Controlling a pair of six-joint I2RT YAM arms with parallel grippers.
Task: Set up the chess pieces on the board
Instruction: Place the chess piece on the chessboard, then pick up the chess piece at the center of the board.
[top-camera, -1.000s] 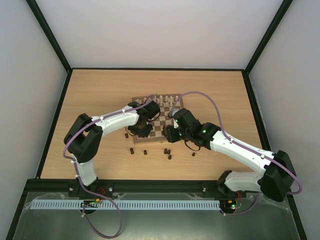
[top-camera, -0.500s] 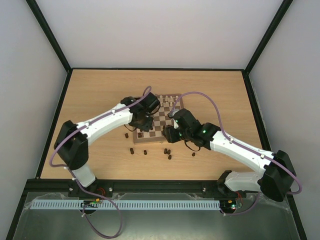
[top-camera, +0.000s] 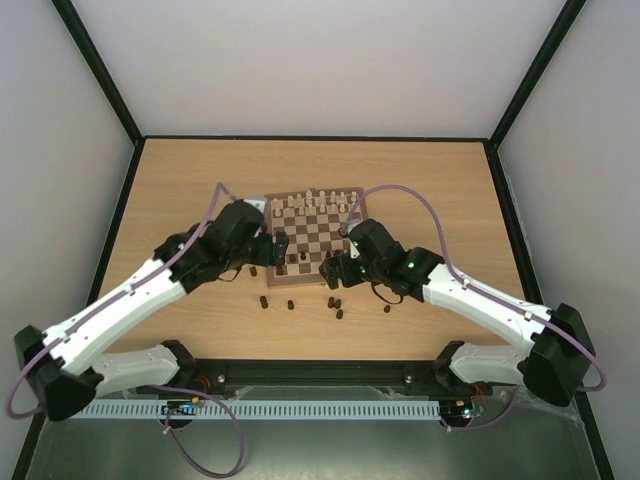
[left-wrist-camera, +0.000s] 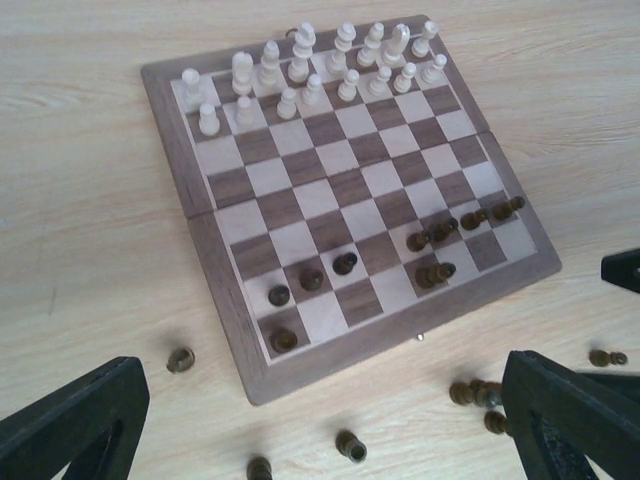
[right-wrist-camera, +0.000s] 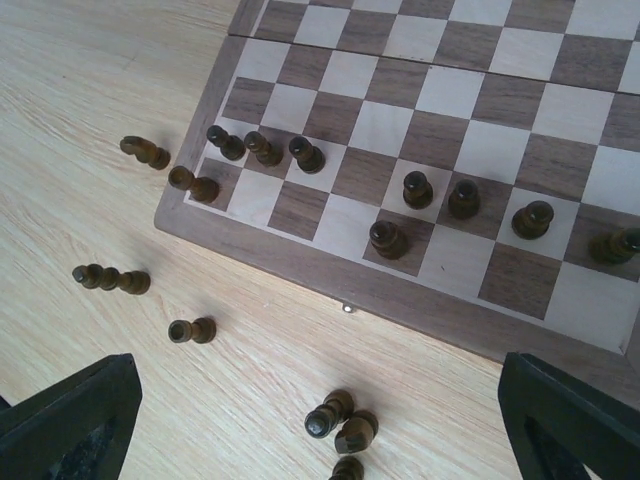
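Left arm (top-camera: 135, 298) beside board (left-wrist-camera: 208, 262) — fingers (left-wrist-camera: 75, 415) apart

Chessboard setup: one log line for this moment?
board: cream pieces at far side | dark chess pieces: some on near rows, rest on tabletop | left hand: open, empty | right hand: open, empty

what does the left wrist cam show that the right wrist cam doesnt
Only the left wrist view: the whole board, with the cream pieces standing in its two far rows. Only the right wrist view: nothing new that I can tell, just a closer look at the board's near edge. Both: dark chess pieces on the two near rows, and more lying loose on the table.
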